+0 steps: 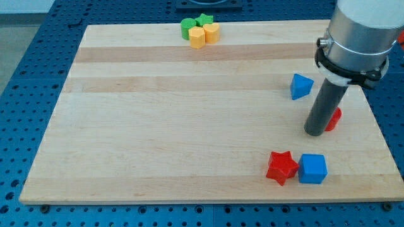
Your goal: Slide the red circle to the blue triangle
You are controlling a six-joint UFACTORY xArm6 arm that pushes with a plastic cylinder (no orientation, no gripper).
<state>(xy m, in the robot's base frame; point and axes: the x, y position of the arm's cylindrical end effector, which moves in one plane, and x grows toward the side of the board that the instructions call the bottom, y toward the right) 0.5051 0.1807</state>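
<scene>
Looking down on a pale wooden board (pixel 189 126) that sits on a blue perforated table (pixel 25 57). The arm comes in from the upper right, a grey cylinder (pixel 363 31) with a dark rod below it. There is no hand to open or close here, only the rod. My tip (pixel 314 133) rests on the board at the right side.

The red circle (pixel 333 119) sits just right of my tip, mostly hidden behind the rod; only a red sliver shows. It looks to be touching the rod, though I cannot tell for certain, and its round shape cannot really be made out from this sliver.

The blue triangle (pixel 301 86) lies farther back, up and left of my tip, near the rod but apart from it. It is also apart from the red circle, with the rod partly between them.

Near edge, right side: a red star (pixel 281 167) and a blue cube (pixel 312 168) side by side, touching or nearly so, star on the left. Both are well clear of my tip.

Far edge, left of centre: a tight cluster of four. Green circle (pixel 187 28) on the left, green star (pixel 204 19) behind, and two yellow blocks in front, one (pixel 198 38) nearer me, the other (pixel 211 32) to its right. The nearer one is a hexagon, the other a heart. The cluster is well apart from everything else.
</scene>
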